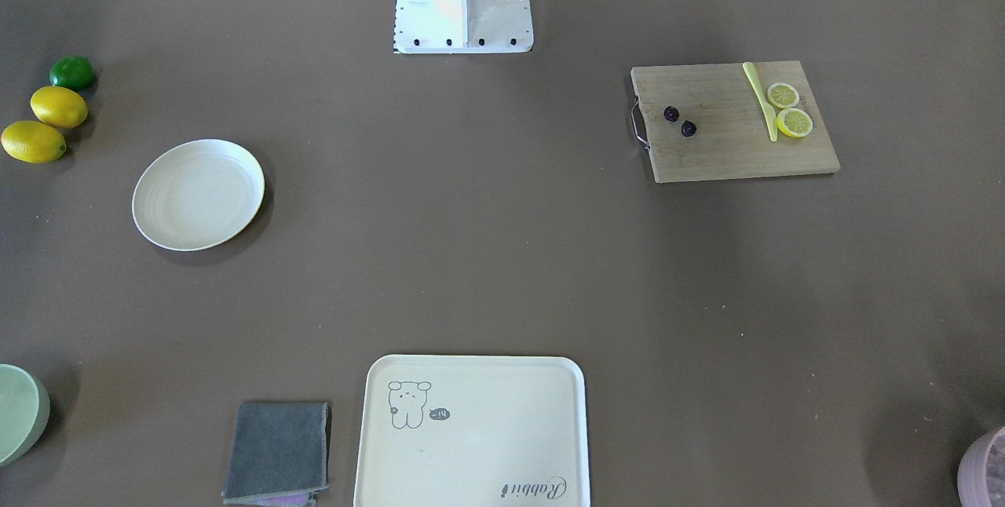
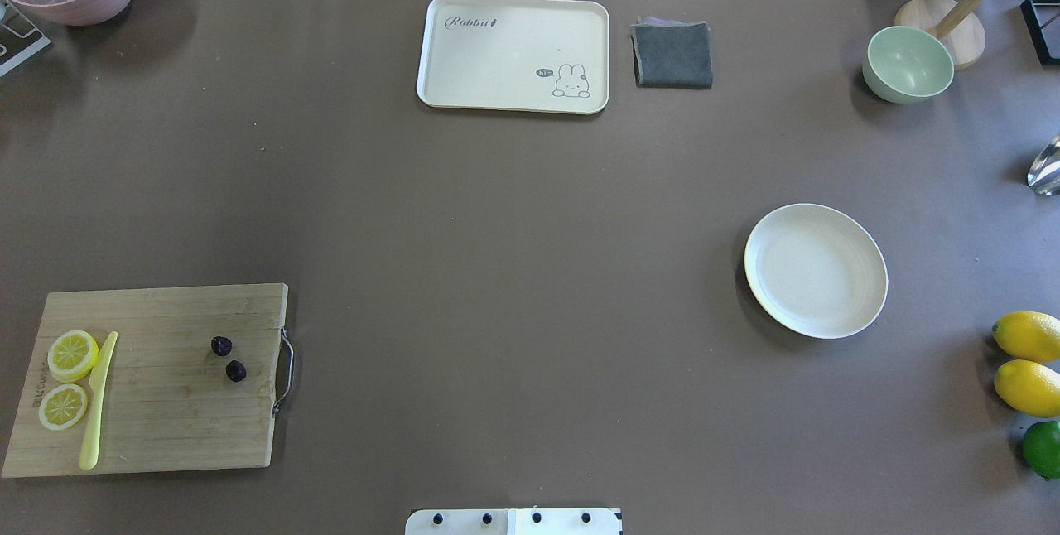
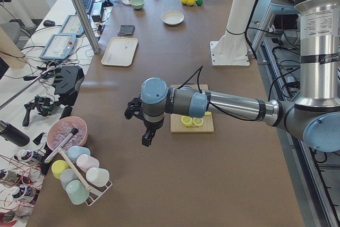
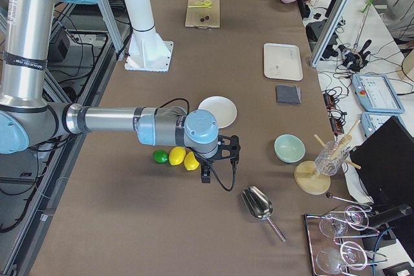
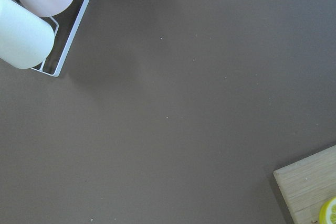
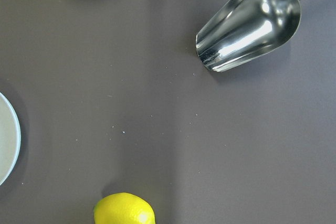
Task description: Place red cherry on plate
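1. Red cherry has not yet started its trip. The brown table fills the overhead view, and neither of my arms reaches over its middle.
2. My left arm stretches across the centre of the left side view. My left gripper hangs above bare table just beside the lemon end of the board. My right arm crosses the middle of the right side view. My right gripper hangs near the whole lemons. Both grippers show only from the side, but each pair of fingers stands wide open. I see nothing between them.
3. Wooden cutting board lies in the lower left of the overhead view. Two lemon slices and a yellow knife sit at its left end.
4. Plate is round, cream-white and bare, right of centre in the overhead view. It is well apart from the board.
5. The red cherry is a pair of tiny dark fruits. It rests on the board's right part, near the metal handle, with nothing touching it.
6. I judge every step is left: reach, grasp, carry across and release on the plate. My left gripper looks the nearer.
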Action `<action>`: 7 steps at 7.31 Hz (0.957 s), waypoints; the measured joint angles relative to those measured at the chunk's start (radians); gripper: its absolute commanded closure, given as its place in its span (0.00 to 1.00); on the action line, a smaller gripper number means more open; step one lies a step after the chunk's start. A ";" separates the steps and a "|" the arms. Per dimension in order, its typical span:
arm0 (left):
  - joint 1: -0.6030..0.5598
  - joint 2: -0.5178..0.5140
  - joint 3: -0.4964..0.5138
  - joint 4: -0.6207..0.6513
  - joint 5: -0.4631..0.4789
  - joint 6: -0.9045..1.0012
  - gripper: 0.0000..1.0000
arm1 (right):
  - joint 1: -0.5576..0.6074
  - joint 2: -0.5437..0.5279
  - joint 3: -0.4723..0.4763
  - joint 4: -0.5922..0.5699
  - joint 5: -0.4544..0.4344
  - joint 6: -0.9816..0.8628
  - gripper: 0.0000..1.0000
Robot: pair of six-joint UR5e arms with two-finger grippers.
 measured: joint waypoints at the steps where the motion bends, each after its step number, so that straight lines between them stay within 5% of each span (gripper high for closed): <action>1: 0.014 0.004 0.000 -0.003 0.000 0.002 0.02 | -0.001 -0.003 -0.001 0.016 0.002 0.001 0.00; 7: 0.020 0.012 -0.011 -0.002 0.000 -0.008 0.03 | -0.005 -0.053 -0.008 0.141 0.002 -0.006 0.00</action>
